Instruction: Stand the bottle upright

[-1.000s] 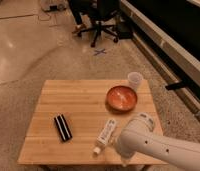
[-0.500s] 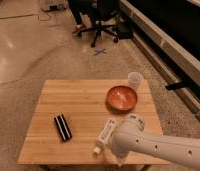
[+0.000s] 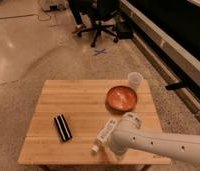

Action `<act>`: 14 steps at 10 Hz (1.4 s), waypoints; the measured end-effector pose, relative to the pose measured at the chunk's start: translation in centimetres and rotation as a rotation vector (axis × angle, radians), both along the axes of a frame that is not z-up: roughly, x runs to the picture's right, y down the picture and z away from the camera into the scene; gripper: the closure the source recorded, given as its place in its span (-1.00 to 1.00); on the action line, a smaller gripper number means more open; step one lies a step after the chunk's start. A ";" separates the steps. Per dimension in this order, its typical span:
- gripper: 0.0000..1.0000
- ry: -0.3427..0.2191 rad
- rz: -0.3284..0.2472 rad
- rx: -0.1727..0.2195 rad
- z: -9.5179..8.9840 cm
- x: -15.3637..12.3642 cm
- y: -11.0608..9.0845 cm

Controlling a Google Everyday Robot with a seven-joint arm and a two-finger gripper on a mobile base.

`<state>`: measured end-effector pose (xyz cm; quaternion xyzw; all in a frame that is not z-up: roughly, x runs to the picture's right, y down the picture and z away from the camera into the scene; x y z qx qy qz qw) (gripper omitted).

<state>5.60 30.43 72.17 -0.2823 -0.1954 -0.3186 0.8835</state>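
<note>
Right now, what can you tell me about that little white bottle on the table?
The bottle is small, slim and white, plastic by the look, with a white cap and a faint label. It lies on its side on the wooden table, near the front edge, slanted, cap toward the front. A black box lies to its left, apart. The robot's hand is low just right of it; whether they touch I cannot tell.

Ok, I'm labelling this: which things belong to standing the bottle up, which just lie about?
Job: bottle, lying flat on the table; gripper, low beside it at the front edge.
Lying about: black box, orange bowl, cup, office chair.
</note>
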 end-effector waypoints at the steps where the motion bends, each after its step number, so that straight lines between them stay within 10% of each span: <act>1: -0.30 -0.006 -0.010 0.003 0.1 -0.4 0.0; 14: -0.30 0.002 -0.120 0.045 3.4 -3.8 -2.5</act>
